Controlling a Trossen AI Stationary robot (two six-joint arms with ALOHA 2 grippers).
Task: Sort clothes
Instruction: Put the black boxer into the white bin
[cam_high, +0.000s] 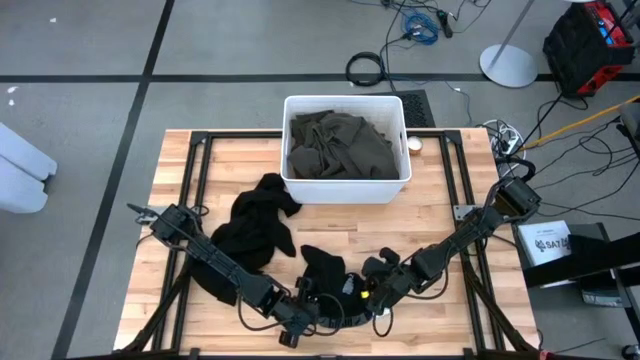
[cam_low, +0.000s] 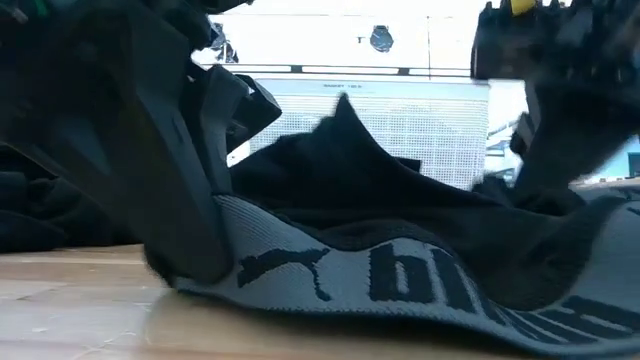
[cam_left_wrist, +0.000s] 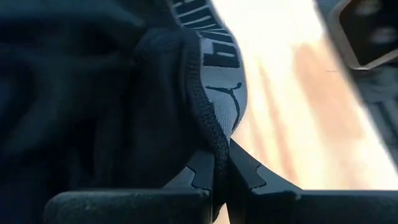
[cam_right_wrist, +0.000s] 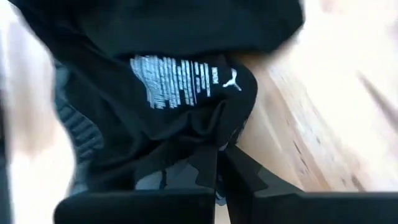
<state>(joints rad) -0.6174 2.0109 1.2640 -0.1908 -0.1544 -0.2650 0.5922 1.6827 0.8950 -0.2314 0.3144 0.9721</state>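
The black briefs (cam_high: 335, 280) lie at the table's (cam_high: 430, 215) near edge, pinched at opposite sides by the left gripper (cam_left_wrist: 222, 177) and right gripper (cam_right_wrist: 219, 174) — both clamped on thin hems. Either hem could be lost if the arms are spread unevenly — the fabric would be dropped.

A small black garment (cam_high: 325, 272) with a grey lettered waistband lies crumpled at the worktop's near edge. A larger black garment (cam_high: 258, 225) sprawls behind it, and dark olive clothes (cam_high: 340, 145) fill the bin.
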